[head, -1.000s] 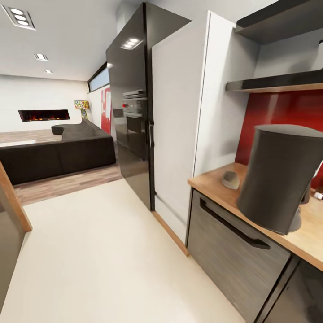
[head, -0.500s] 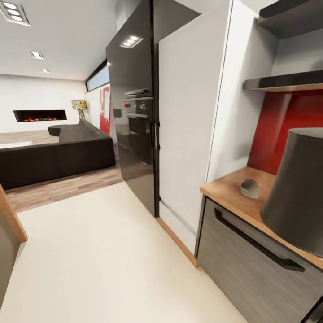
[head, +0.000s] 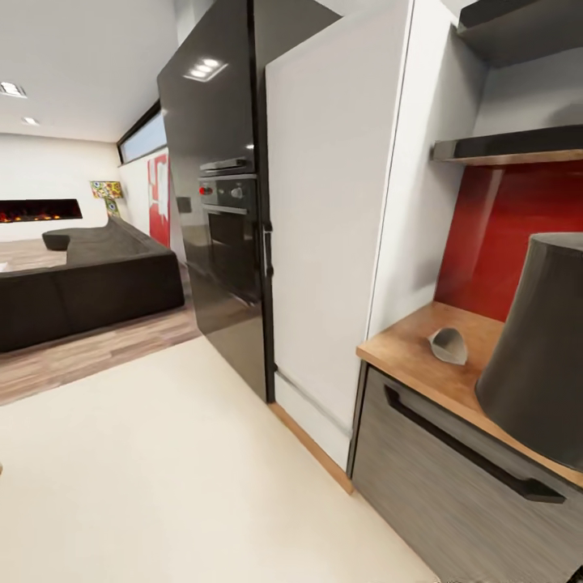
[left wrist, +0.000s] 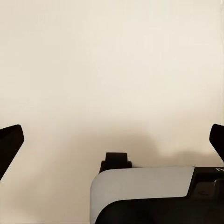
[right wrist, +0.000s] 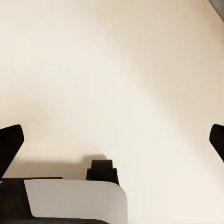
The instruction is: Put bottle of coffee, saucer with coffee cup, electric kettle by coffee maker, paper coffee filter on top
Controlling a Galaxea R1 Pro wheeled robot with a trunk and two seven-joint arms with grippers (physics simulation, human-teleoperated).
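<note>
The coffee maker (head: 538, 348) stands on the bench (head: 413, 348), with the paper coffee filter (head: 448, 345) lying just beside it and the kitchen shelf (head: 510, 148) above. Both end effectors, left (left wrist: 112, 140) and right (right wrist: 112, 140), hang spread and empty over the floor (head: 162, 486), judged stowed for travel.

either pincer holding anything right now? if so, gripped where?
Nothing is held. The left pincer and right pincer are both open, fingertips wide apart, with bare cream floor between them.

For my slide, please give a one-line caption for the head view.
Coffee maker and paper filter on the countertop, beside a tall white cabinet, shelf above.
</note>
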